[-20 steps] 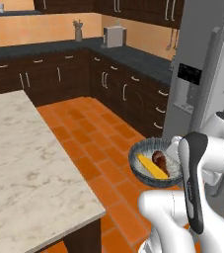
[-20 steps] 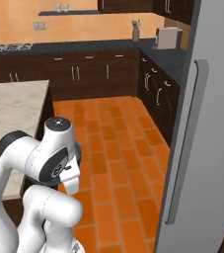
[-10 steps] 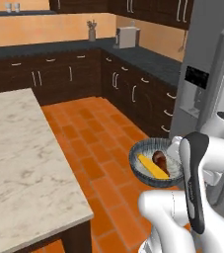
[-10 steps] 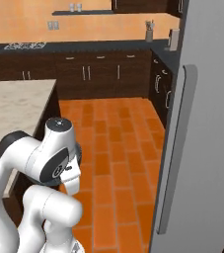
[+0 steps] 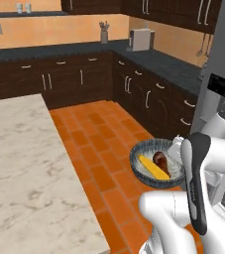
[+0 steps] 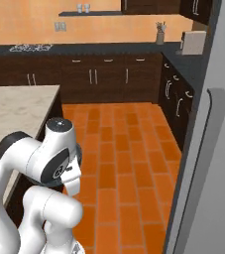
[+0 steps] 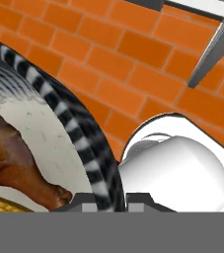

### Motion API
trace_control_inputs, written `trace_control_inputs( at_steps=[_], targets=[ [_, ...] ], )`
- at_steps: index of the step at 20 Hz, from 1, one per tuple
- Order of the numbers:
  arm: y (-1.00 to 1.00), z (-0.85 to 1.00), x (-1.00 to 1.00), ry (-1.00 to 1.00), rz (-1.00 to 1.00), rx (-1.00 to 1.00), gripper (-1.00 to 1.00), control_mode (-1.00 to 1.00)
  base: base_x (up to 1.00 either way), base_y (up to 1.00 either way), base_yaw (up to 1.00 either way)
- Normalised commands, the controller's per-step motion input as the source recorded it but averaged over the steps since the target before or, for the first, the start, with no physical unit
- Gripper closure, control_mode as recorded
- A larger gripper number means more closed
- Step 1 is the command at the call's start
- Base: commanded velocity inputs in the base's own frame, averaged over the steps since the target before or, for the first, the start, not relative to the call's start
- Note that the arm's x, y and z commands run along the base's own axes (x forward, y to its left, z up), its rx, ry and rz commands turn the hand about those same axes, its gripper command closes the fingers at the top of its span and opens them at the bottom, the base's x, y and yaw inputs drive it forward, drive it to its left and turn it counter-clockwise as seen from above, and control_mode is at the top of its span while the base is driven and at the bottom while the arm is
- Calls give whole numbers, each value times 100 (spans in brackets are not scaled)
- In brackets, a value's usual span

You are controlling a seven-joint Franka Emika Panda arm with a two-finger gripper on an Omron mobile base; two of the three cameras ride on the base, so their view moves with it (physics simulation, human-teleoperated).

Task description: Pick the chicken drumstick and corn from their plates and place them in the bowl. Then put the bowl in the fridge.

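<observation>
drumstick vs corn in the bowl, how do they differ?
The chicken drumstick is dark reddish-brown with a rounded end; the corn is bright yellow, long and straight. The corn lies nearer the island side, the drumstick nearer the arm. Both lie side by side inside the bowl, which the gripper holds by its rim.

We see our arm (image 5: 203,198) at the lower right of the left base view: glossy white rounded segments, with a long dark grey strip running down one link. At the lower left of the right base view, the arm (image 6: 39,198) shows bulbous white shells, a dark grey joint ring, and a round grey cap on top.
</observation>
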Motion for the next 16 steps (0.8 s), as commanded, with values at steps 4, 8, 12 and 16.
trace_control_inputs(
  at_steps=[4, 8, 12, 16],
  targets=[
    [0, 0, 0, 0, 0, 0, 100, 100, 73, -21, 1],
    [0, 0, 0, 0, 0, 0, 100, 100, 61, -35, 0],
    [0, 0, 0, 0, 0, 0, 100, 100, 72, -5, 0],
    [0, 0, 0, 0, 0, 0, 100, 100, 59, 44, 0]
  ],
)
